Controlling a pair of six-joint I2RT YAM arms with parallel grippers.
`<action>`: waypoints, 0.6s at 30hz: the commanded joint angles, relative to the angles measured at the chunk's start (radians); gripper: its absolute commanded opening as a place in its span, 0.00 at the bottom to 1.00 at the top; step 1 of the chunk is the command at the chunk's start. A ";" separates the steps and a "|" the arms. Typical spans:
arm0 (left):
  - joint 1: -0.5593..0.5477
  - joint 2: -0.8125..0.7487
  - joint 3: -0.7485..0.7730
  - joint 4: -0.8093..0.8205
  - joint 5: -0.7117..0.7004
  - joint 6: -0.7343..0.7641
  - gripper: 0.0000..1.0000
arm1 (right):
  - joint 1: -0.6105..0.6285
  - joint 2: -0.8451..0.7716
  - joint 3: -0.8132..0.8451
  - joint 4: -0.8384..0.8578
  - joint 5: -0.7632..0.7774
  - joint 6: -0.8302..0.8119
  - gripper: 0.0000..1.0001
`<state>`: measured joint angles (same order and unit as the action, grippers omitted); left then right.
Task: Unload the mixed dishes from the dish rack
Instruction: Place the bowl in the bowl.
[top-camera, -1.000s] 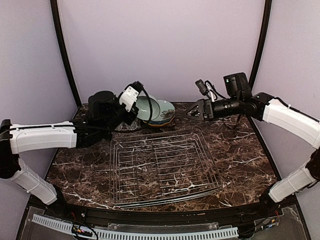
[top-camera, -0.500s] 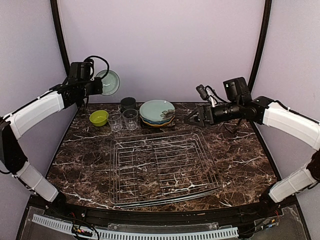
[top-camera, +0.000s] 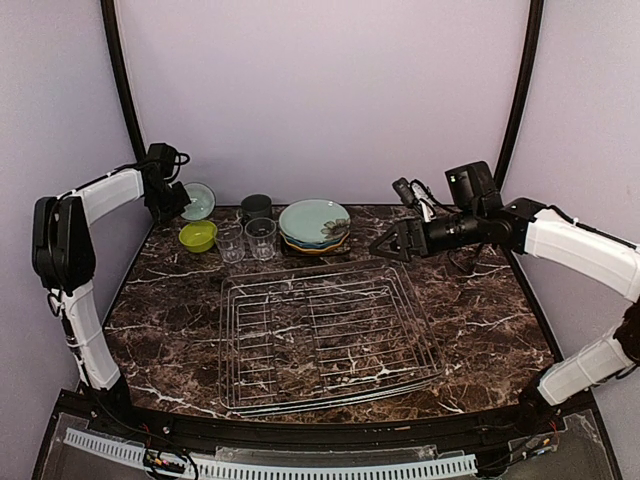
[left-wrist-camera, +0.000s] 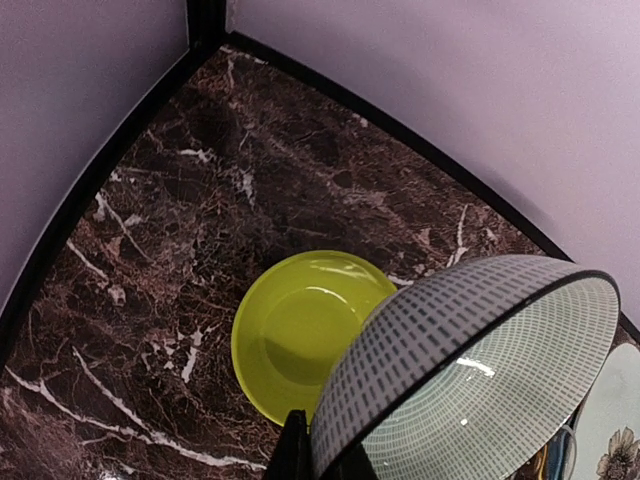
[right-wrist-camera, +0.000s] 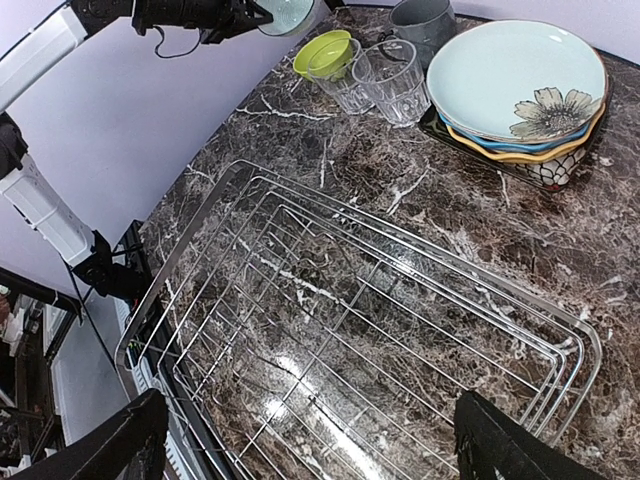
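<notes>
Holding a patterned bowl (left-wrist-camera: 470, 370) by its rim, your left gripper (top-camera: 172, 200) is clenched in the far left corner, close to the wall (left-wrist-camera: 80, 90), with the bowl tilted above the lime-green bowl (left-wrist-camera: 300, 330). Your right gripper (top-camera: 385, 243) hangs released, jaws wide, near the far right corner of the rack (top-camera: 325, 335). Plates (top-camera: 314, 222), two glasses (top-camera: 261, 236) and a mug (top-camera: 256, 206) stand beyond the rack along the far edge. Open table (top-camera: 480, 320) shows to its right.

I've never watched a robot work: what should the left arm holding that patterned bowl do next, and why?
Probably set the patterned bowl down inside the lime-green bowl: the left gripper holds it by the rim, tilted in the air, and the dish rack looks empty.
</notes>
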<state>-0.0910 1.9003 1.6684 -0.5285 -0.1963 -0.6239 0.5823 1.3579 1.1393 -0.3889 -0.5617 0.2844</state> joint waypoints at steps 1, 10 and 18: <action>0.032 0.000 0.036 -0.019 0.092 -0.123 0.01 | -0.004 -0.022 -0.015 0.022 0.011 -0.017 0.97; 0.070 0.093 0.051 -0.058 0.133 -0.198 0.03 | -0.004 0.010 0.002 0.022 -0.012 -0.020 0.96; 0.084 0.134 0.057 -0.046 0.157 -0.241 0.04 | -0.004 0.008 0.000 0.026 -0.010 -0.018 0.97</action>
<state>-0.0204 2.0411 1.6867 -0.5835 -0.0650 -0.8211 0.5819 1.3624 1.1339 -0.3885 -0.5648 0.2707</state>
